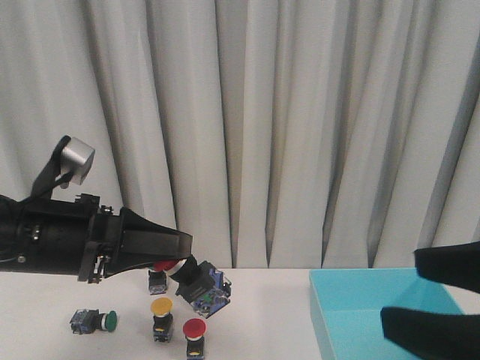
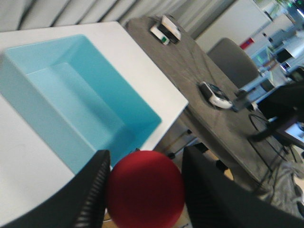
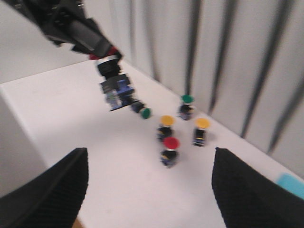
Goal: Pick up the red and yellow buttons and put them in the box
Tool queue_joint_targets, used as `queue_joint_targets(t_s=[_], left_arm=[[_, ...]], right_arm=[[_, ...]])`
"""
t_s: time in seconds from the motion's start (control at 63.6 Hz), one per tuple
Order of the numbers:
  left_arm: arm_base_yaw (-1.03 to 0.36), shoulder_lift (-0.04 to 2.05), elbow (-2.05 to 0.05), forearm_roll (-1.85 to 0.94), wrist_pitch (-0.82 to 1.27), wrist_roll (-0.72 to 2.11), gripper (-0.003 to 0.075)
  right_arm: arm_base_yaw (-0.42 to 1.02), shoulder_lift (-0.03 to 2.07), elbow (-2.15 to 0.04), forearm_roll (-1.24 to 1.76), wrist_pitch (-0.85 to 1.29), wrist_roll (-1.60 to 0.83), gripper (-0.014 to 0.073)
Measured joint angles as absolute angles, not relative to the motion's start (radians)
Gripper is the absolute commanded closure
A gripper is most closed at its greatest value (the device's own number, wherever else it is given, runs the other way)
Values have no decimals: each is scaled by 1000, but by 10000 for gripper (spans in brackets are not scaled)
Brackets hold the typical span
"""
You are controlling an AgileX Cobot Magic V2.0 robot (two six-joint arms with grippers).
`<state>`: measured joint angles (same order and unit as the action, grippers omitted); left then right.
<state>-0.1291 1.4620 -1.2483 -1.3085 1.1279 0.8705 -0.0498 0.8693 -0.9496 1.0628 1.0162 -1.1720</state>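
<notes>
One red button (image 2: 145,187) gripped in left claw (image 1: 174,264), right claw (image 3: 147,190) spread open, turquoise box (image 2: 76,111) holding nothing

Your front camera looks forward, low over the white table (image 1: 255,315) toward the curtain (image 1: 300,127), with the left arm entering from the left. Your left wrist camera sits close behind its fingers (image 2: 92,190), facing across the turquoise box (image 2: 71,109) to a grey desk (image 2: 209,90) beyond. Your right wrist camera looks from farther back across the table at the cluster of buttons (image 3: 175,128), which the front view shares, as it does the box.
</notes>
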Motion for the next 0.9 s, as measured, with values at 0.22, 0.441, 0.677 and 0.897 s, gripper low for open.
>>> queue_joint_targets(t_s=[0.22, 0.441, 0.677, 0.897], left_arm=[[-129, 1419, -1248, -1320, 1209, 885, 637], [-169, 1415, -1248, -1364, 1211, 904, 637], [-209, 1415, -1248, -1387, 1178, 911, 637], [-209, 1415, -1248, -1419, 1166, 913, 637]], right_arm=[[-50, 941, -1002, 1178, 1213, -1249, 57], [-50, 1005, -1061, 1234, 1233, -1303, 57], [-50, 1081, -1124, 1240, 1234, -1315, 57], [-32, 1138, -1160, 1243, 1233, -1316, 57]])
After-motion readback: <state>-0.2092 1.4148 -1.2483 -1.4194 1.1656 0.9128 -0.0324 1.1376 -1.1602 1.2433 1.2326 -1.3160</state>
